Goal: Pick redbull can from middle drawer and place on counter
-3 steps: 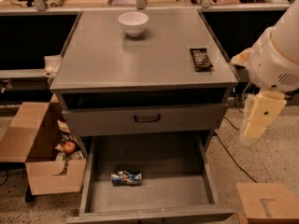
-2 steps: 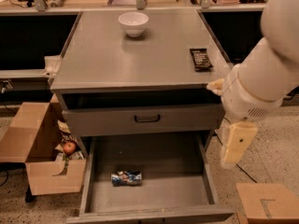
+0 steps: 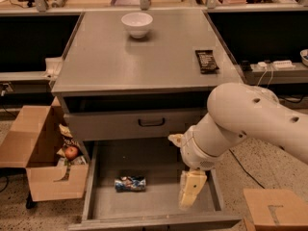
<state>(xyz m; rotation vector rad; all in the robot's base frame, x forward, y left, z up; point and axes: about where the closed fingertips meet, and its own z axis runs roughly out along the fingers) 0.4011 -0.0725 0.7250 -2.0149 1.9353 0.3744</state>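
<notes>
The redbull can (image 3: 130,183) lies on its side on the floor of the open middle drawer (image 3: 159,196), left of centre. My gripper (image 3: 190,190) hangs over the right part of the drawer, pointing down, to the right of the can and apart from it. The white arm comes in from the right. The grey counter (image 3: 144,57) is the top of the cabinet above.
A white bowl (image 3: 137,24) stands at the back of the counter and a dark snack bar (image 3: 206,61) lies at its right. A closed drawer front with a black handle (image 3: 151,122) is above the open drawer. Cardboard boxes stand left (image 3: 36,153) and lower right (image 3: 274,211).
The arm has swung left and down from beside the cabinet, bringing the gripper over the right side of the open drawer. The can has not moved.
</notes>
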